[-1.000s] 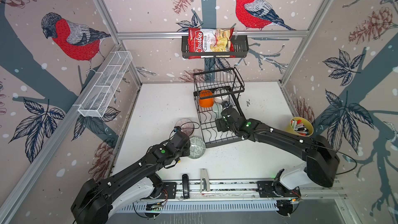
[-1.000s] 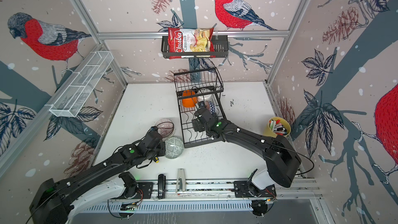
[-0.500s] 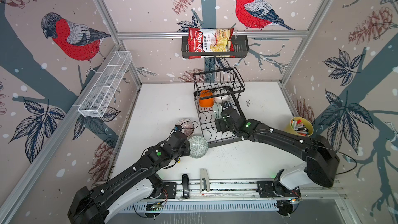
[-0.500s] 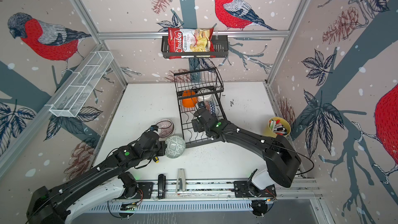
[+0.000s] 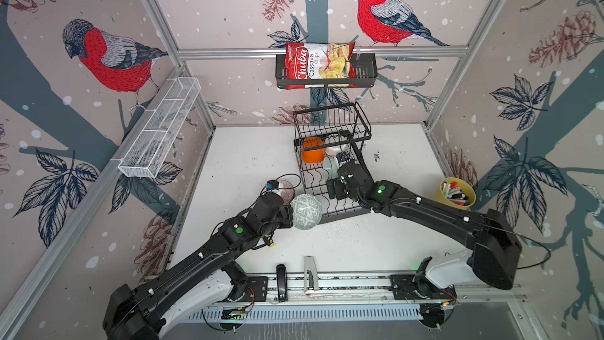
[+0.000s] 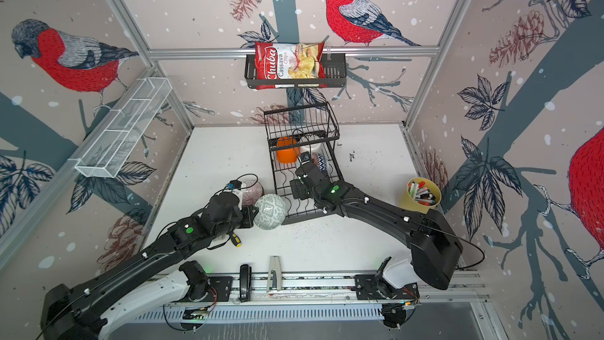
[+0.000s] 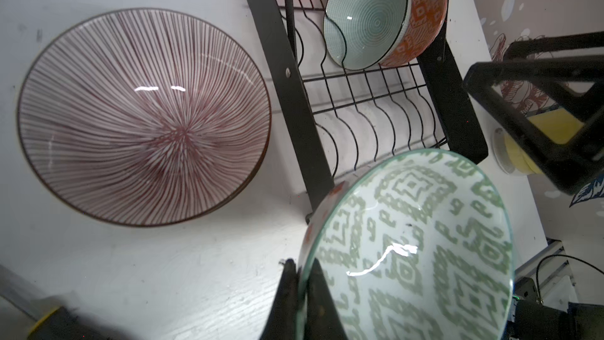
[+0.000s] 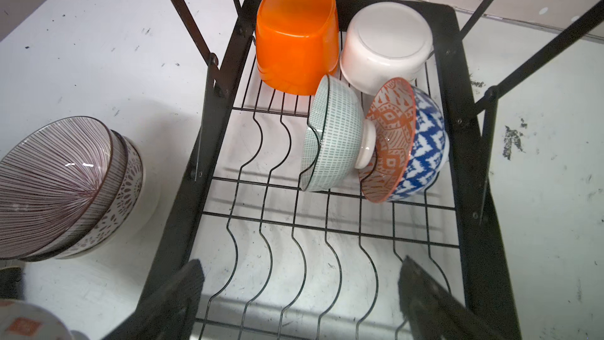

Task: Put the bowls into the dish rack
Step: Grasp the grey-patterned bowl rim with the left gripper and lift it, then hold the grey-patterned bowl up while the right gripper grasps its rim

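- Over the last second the left gripper (image 7: 302,273) has carried the pale green bowl (image 5: 306,211) a little rightward and away from the robot's base, toward the dish rack (image 8: 183,204). The right arm has hardly stirred.
- Far left, the white mesh shelf (image 5: 160,132) runs along the wall, well clear of the bench (image 5: 248,158).
- The striped bowl (image 7: 143,116) sits upright on top of a stack on the bench, just beside the rack's left rail. Open bench lies to its left and behind it.
- The left jaws are pressed onto the pale green bowl's rim, pinching it. The bowl is tipped on edge, and in both top views it overlaps the rack's near left corner. Whether it touches the rail I cannot tell.
- The far half of the rack's lower tray is taken. An orange bowl (image 8: 295,37) and a white bowl (image 8: 387,44) sit upside down at the back. In front of them a green-hatched bowl (image 8: 333,135) and a blue-and-orange bowl (image 8: 405,142) stand on edge, touching. The near slots lie open.
- The raised basket tier (image 5: 331,122) hangs over the far end.
- The right gripper (image 8: 300,292) hovers above those near slots, jaws spread wide, holding nothing. Its arm crosses the rack's near right corner.
- Far right, a yellow cup of markers (image 5: 456,192) stands by the wall, well apart from the rack.
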Robot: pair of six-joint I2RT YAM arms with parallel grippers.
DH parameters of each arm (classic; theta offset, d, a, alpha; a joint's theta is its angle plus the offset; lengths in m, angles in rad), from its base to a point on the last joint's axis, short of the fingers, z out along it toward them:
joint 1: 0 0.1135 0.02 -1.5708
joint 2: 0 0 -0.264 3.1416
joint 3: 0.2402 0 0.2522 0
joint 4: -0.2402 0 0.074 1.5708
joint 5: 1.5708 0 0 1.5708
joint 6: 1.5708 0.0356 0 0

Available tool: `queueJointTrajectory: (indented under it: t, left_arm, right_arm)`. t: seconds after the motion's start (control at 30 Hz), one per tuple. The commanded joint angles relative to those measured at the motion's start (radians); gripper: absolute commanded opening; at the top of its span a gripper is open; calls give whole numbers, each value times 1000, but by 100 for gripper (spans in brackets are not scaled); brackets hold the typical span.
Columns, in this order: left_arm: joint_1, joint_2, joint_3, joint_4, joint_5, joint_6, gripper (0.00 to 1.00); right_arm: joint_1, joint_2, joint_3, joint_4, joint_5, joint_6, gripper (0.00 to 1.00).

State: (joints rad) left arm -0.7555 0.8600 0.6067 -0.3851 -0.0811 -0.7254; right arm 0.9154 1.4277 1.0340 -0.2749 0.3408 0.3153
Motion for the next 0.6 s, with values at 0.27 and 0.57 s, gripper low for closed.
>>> queueJointTrajectory:
  t: [0.27, 0.57]
  left_arm:
    - [-1, 177, 126, 135, -54, 67, 0]
    - [-1, 320, 215, 178, -44, 104, 0]
  right_arm:
    - [0, -109, -2, -54, 49, 23, 93]
    - [7, -156, 0, -66, 5, 15, 88]
